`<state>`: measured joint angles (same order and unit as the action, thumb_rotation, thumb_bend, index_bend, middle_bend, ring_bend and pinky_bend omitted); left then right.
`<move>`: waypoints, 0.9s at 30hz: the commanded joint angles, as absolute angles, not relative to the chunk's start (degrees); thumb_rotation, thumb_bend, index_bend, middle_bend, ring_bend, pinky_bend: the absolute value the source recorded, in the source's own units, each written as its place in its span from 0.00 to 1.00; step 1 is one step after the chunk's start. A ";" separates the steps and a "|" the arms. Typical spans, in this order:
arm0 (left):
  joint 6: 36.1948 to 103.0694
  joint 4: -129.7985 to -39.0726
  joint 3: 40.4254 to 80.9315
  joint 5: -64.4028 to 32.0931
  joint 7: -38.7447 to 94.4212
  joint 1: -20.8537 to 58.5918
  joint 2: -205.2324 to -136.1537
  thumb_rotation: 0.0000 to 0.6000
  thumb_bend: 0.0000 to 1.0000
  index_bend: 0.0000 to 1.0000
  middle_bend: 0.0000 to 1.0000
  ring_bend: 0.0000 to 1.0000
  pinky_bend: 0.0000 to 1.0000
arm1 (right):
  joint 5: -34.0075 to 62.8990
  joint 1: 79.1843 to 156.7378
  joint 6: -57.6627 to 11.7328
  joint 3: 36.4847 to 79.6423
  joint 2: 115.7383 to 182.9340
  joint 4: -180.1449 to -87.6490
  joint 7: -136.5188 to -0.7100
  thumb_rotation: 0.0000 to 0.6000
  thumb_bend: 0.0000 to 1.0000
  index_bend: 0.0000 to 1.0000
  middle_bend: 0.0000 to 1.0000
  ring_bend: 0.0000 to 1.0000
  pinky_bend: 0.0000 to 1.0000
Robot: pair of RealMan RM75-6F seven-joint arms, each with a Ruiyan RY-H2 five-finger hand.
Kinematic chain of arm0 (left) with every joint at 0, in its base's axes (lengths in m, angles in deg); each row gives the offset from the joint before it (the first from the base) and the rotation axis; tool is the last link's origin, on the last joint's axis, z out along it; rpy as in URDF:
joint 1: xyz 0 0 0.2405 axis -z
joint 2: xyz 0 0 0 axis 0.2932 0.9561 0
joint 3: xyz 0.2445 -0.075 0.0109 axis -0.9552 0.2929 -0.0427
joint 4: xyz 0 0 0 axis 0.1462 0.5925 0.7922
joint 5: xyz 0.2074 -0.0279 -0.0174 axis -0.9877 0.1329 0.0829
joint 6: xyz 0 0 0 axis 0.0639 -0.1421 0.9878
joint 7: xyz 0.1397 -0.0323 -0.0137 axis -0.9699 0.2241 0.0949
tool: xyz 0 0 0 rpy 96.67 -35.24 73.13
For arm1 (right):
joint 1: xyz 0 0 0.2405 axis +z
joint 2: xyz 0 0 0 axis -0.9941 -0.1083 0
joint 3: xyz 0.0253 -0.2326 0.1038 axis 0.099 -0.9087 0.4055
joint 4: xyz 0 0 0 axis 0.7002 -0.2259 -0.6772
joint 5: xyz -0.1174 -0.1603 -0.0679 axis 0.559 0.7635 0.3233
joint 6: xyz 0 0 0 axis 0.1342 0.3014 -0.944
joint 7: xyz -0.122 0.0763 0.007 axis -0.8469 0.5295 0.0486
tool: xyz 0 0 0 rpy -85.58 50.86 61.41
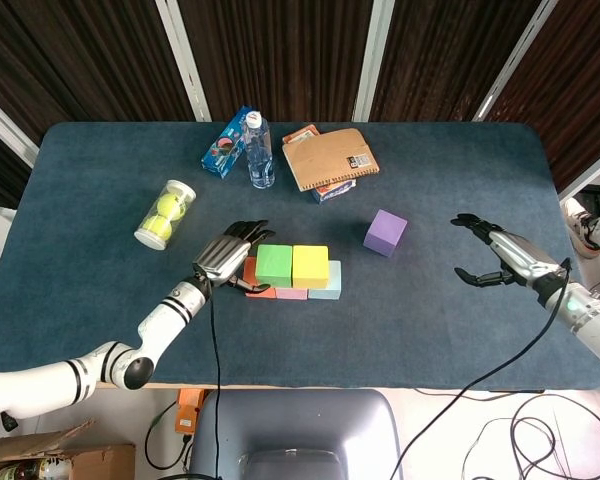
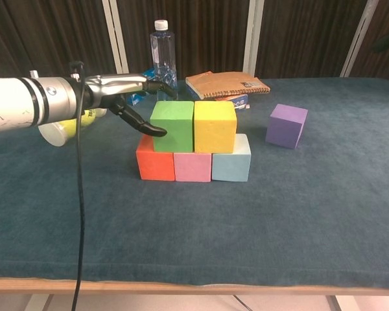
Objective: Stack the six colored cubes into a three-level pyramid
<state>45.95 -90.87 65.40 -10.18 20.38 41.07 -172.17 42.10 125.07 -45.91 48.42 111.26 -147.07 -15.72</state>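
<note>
- Bottom row of red cube (image 2: 155, 163), pink cube (image 2: 192, 166) and light blue cube (image 2: 231, 163), side by side and touching, just right of the left robot hand (image 2: 131, 98).
- Green cube (image 2: 172, 126) and yellow cube (image 2: 214, 126) on top of that row, pressed together, green one nearest the left robot hand.
- Purple cube (image 2: 286, 125) alone on the desk (image 2: 298, 214), between the stack and the right robot hand (image 1: 490, 258), apart from both.
- Left robot hand level with the green cube's left face, fingers spread, dark thumb tip past that face, in front of the cube's front face; contact not clear; nothing gripped.
- Right robot hand well right of the stack, above the desk, fingers spread apart, holding nothing; seen clearly in the head view only.
- Beyond the left robot hand: clear water bottle (image 2: 163, 53) upright, blue box (image 1: 228, 155) lying flat beside it, tube of tennis balls (image 1: 165, 214) on its side further left.
- Brown notebook (image 2: 226, 84) behind the stack, resting on a small box.
</note>
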 commanded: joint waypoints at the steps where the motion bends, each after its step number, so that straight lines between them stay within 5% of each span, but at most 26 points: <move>1: 47.76 -95.65 64.01 -10.39 17.63 39.84 -168.33 0.68 0.14 0.10 0.00 0.00 0.07 | 41.96 124.93 -45.77 48.44 111.21 -146.96 -15.80 0.70 0.31 0.09 0.00 0.00 0.00; 11: 63.97 -120.33 55.79 -20.21 9.13 26.85 -144.51 0.68 0.08 0.05 0.00 0.00 0.07 | 36.38 124.79 -45.98 50.70 113.19 -146.19 -23.61 0.74 0.31 0.08 0.00 0.00 0.00; 16: 73.09 -121.35 49.79 -28.97 13.35 16.65 -138.22 0.72 0.08 0.04 0.00 0.00 0.07 | 28.76 126.81 -49.99 52.88 116.36 -145.02 -32.36 0.81 0.30 0.09 0.00 0.00 0.00; 20: 77.72 -115.79 46.53 -34.73 21.70 10.12 -137.59 0.77 0.08 0.04 0.00 0.00 0.07 | 24.58 128.80 -54.29 53.38 118.33 -146.43 -37.97 0.84 0.30 0.20 0.00 0.00 0.00; 27: 81.60 -108.68 45.54 -39.01 30.47 4.85 -138.16 0.80 0.08 0.03 0.00 0.00 0.07 | 26.51 130.99 -59.45 52.68 118.70 -152.89 -42.03 0.78 0.62 0.23 0.00 0.00 0.00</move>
<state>80.02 -110.46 46.30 -37.47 28.46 6.15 -138.33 25.93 130.14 -58.31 52.72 118.33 -151.18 -40.78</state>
